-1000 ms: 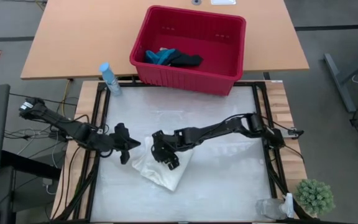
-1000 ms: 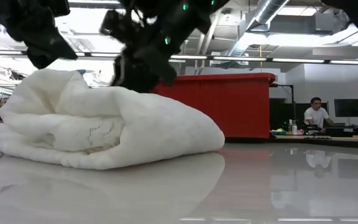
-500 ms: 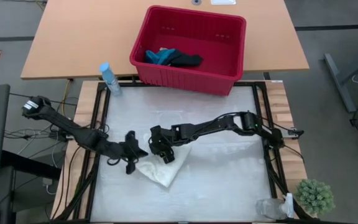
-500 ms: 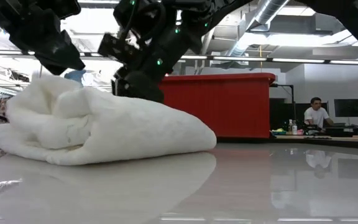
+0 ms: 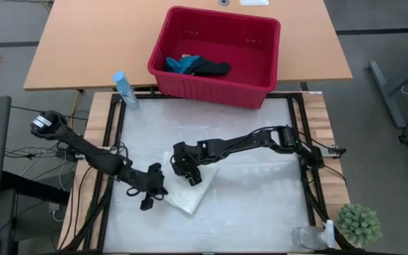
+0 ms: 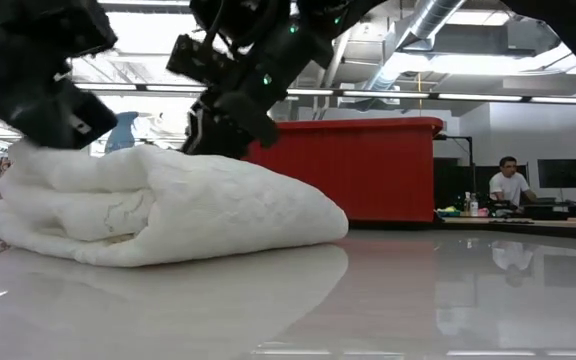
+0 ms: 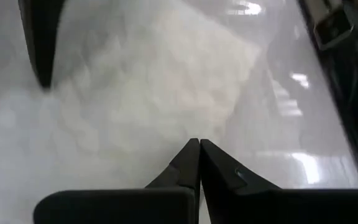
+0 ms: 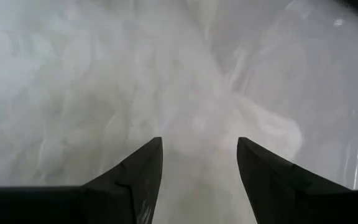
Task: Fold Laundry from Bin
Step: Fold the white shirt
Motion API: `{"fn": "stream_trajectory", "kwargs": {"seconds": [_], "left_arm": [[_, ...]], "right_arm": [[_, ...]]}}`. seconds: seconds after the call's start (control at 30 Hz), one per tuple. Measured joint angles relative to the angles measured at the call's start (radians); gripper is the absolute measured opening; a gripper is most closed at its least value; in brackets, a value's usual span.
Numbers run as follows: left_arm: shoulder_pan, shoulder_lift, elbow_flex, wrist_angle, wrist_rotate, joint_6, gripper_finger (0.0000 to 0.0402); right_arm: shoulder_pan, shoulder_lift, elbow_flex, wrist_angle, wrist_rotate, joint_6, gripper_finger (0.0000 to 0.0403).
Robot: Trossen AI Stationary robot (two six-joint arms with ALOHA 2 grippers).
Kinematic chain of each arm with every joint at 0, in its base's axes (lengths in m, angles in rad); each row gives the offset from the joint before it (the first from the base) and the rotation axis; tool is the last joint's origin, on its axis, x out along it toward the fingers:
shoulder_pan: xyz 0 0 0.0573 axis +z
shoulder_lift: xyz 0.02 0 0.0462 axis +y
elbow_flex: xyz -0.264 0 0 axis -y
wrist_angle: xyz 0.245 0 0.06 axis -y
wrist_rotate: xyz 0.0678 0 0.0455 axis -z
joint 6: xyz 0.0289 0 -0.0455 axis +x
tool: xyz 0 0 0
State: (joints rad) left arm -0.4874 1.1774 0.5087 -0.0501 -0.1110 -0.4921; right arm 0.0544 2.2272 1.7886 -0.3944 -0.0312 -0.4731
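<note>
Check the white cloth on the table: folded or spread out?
Folded. The white cloth lies as a compact layered bundle with a rolled edge in the low view, and a small wedge from above.

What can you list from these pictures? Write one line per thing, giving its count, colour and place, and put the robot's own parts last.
White cloth: one, white, folded bundle on the work table, between the two grippers.
Bin: one, red, on the wooden table beyond the work table.
Dark cloth: one, navy-black, inside the bin.
Teal cloth: one, teal-blue, inside the bin beside the dark cloth.
Spray bottle: one, pale blue, left of the bin.
Plant: one, green, near right corner.
Person: one, white top, seated far behind.
Left gripper: one, dark, shut, at the cloth's left edge.
Right gripper: one, dark, open, over the cloth.
</note>
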Motion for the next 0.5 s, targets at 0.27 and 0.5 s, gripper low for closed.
{"fn": "stream_trajectory", "kwargs": {"seconds": [0.27, 0.5], "left_arm": [[-0.036, 0.026, 0.0, -0.138, -0.082, -0.029, 0.0], [-0.044, 0.12, 0.0, -0.133, -0.085, -0.071, 0.0]], "right_arm": [[-0.005, -0.038, 0.002, -0.033, 0.002, -0.001, 0.0228], [-0.033, -0.031, 0.001, -0.065, -0.015, 0.012, 0.0228]]}}
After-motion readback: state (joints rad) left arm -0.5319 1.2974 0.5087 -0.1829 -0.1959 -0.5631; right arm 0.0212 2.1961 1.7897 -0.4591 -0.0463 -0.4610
